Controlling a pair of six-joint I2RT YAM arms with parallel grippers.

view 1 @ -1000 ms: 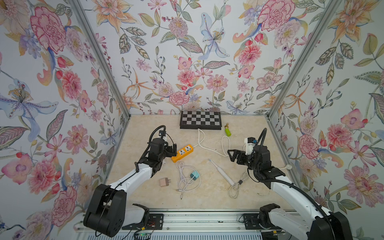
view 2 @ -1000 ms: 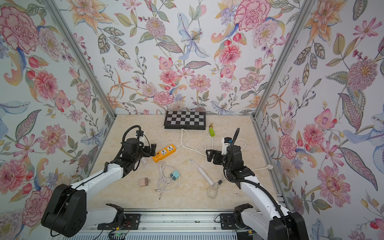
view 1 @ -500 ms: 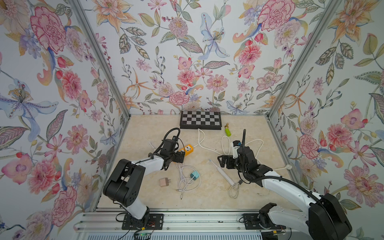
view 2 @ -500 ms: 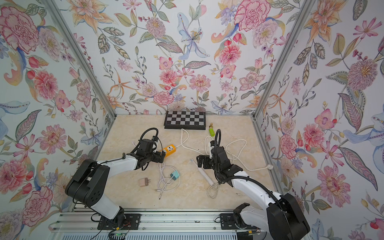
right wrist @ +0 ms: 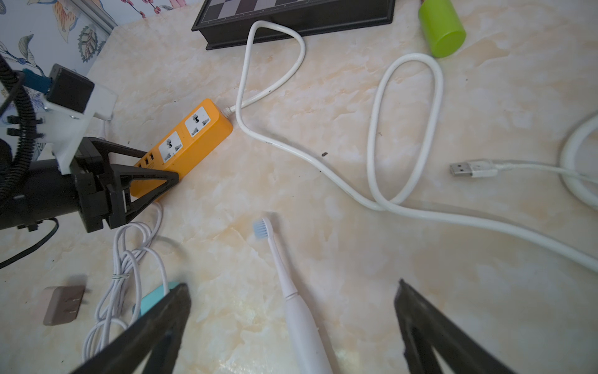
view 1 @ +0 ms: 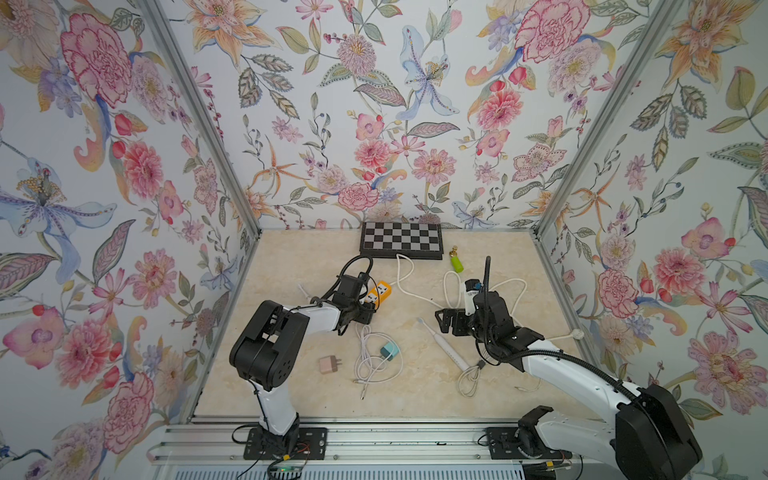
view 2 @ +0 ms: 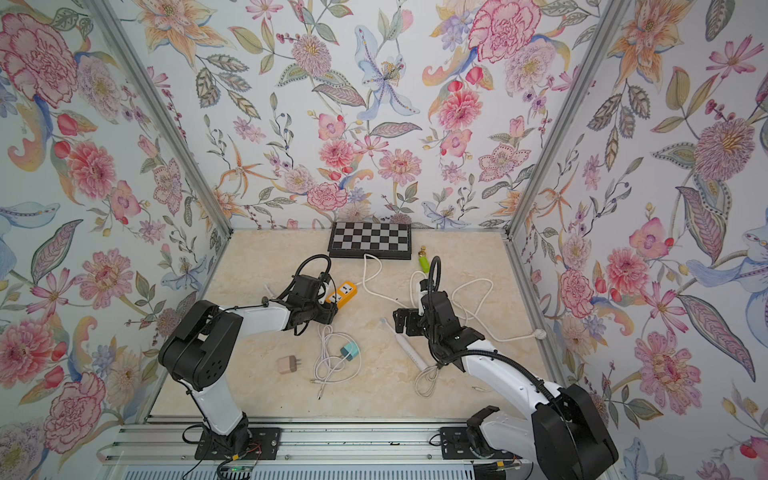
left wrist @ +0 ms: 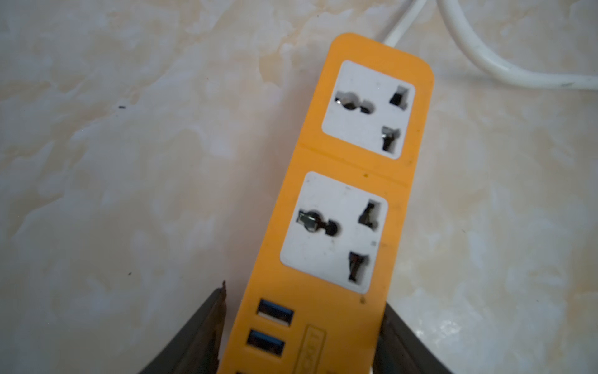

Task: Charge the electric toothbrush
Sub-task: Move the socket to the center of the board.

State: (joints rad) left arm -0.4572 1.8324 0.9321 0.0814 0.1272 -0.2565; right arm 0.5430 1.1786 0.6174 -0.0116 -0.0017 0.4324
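Electric toothbrush [view 1: 444, 345] flat on the surface [view 1: 299, 386], and we see its brush head pointing toward the back wall. It lies between the teal charger [view 1: 390, 351], with its coiled white cable, and the right arm. The right end effector [right wrist: 291, 284] hangs over the handle, fingers spread wide on either side, nothing between them but the brush below. On the other side, the left end effector [left wrist: 304, 294] straddles the USB end of the orange power strip [left wrist: 339, 194]. Its fingers are close against both edges, but we cannot tell whether it is actually clamped. A pink adapter [view 1: 329, 365] lies near the charger.
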